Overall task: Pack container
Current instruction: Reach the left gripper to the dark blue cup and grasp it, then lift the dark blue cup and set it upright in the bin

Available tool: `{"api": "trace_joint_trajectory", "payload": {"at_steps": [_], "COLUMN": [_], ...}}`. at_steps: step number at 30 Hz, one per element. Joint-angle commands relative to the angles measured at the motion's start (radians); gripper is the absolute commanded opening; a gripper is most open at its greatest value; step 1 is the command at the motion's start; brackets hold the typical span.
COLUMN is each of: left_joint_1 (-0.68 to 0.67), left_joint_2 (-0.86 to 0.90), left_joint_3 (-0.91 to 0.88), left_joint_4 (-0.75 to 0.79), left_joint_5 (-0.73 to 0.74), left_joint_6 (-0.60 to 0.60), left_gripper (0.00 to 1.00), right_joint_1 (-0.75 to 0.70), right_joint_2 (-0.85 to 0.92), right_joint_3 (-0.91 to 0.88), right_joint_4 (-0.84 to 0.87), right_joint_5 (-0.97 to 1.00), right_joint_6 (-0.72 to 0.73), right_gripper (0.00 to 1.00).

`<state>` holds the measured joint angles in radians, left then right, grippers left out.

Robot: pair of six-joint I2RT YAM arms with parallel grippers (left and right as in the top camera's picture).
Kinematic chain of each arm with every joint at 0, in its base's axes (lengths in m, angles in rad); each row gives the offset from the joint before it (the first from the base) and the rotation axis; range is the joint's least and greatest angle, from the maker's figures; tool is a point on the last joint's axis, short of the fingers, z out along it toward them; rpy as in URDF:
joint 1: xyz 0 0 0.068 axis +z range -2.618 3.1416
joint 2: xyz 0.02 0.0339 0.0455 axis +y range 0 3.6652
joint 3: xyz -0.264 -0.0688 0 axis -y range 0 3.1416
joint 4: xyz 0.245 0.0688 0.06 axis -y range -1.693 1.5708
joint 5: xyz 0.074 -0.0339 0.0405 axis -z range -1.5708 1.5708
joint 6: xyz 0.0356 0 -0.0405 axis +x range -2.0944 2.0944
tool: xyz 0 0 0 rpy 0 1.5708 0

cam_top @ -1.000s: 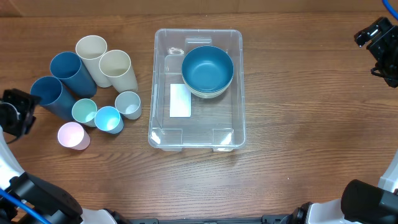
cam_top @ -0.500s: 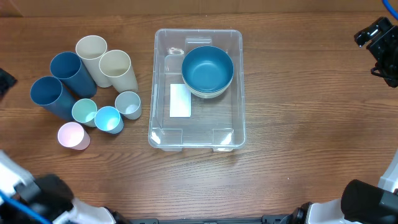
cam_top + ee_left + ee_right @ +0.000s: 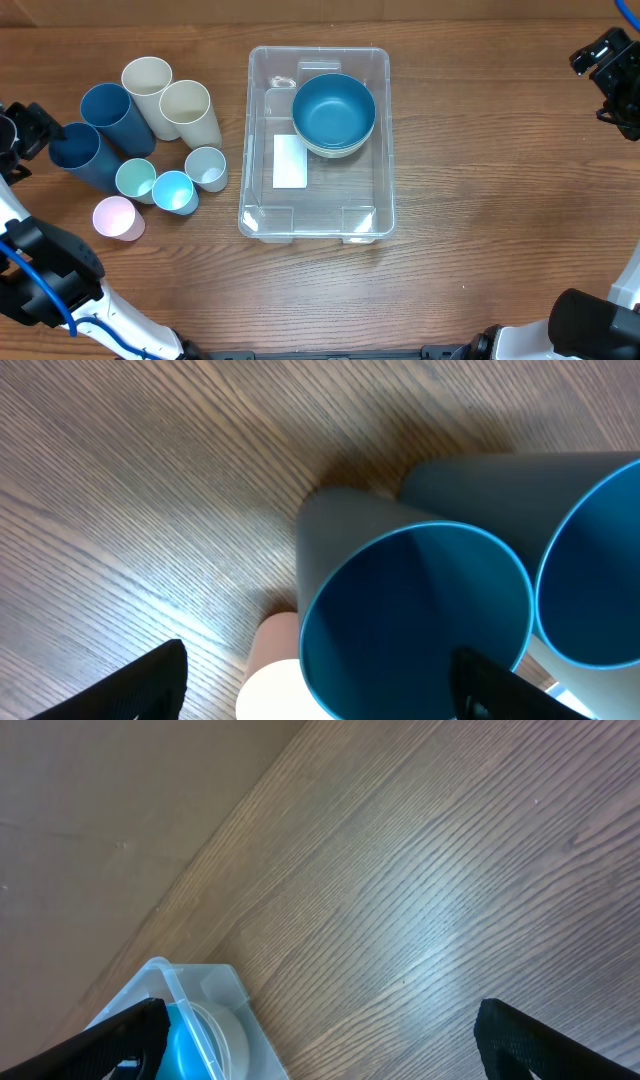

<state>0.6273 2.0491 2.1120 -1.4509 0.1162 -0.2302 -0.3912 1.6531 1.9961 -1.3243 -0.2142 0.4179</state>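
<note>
Left fingers: I am seeing the left gripper [image 3: 25,135] at the far left edge of the surface [image 3: 480,220]; its fingers are standing wide apart and gripping nothing; in the wrist view the mouth of the nearest dark blue cup [image 3: 415,620] is lying between them.
Step in hand: I am judging this to be the approach to that cup; nothing is being lifted yet.
Doing it well: I am planning to centre the fingers across the cup's wall, drop below the rim, then close gently, since a thin wall is likely to flex; the second dark blue cup [image 3: 115,115] is pressing against it and the pink cup [image 3: 117,217] is sitting near, so I am favouring a straight lift before crossing.
Container: the container [image 3: 318,50] is sitting mid-surface, right of the cups; its mouth is facing up; its long axis is running from near edge to far edge; the blue bowl [image 3: 334,110] is filling the far half, leaving the near half free.
Right fingers: the right gripper [image 3: 610,70] is waiting far right, spread wide, empty.
</note>
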Motion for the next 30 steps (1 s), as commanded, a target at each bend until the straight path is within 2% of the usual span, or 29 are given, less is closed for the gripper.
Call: {"api": "trace_joint_trajectory", "payload": {"at_steps": [1, 8, 11, 16, 24, 30], "left_joint_1": [-0.024, -0.033, -0.033, -0.032, -0.031, -0.039], "left_joint_2": [0.032, 0.083, 0.084, 0.084, 0.079, 0.042], "left_joint_3": [-0.003, -0.003, -0.003, -0.003, 0.05, 0.327], "left_joint_4": [0.0, -0.01, -0.006, -0.003, -0.074, -0.239], "left_joint_5": [-0.048, -0.08, -0.084, -0.105, -0.189, -0.217], "left_joint_6": [0.013, 0.013, 0.013, 0.005, -0.048, -0.092], "left_gripper": [0.73, 0.5, 0.35, 0.04, 0.04, 0.04], "right_joint_1": [0.002, 0.002, 0.002, 0.002, 0.002, 0.002], "right_joint_2": [-0.006, -0.006, -0.006, -0.006, -0.006, -0.006], "right_joint_3": [0.006, 0.006, 0.006, 0.006, 0.006, 0.006], "right_joint_4": [0.005, 0.005, 0.005, 0.005, 0.005, 0.005], "right_joint_5": [-0.005, -0.005, -0.005, -0.005, -0.005, -0.005], "right_joint_6": [0.002, 0.002, 0.002, 0.002, 0.002, 0.002], "right_gripper": [1.0, 1.0, 1.0, 1.0, 1.0, 1.0]}}
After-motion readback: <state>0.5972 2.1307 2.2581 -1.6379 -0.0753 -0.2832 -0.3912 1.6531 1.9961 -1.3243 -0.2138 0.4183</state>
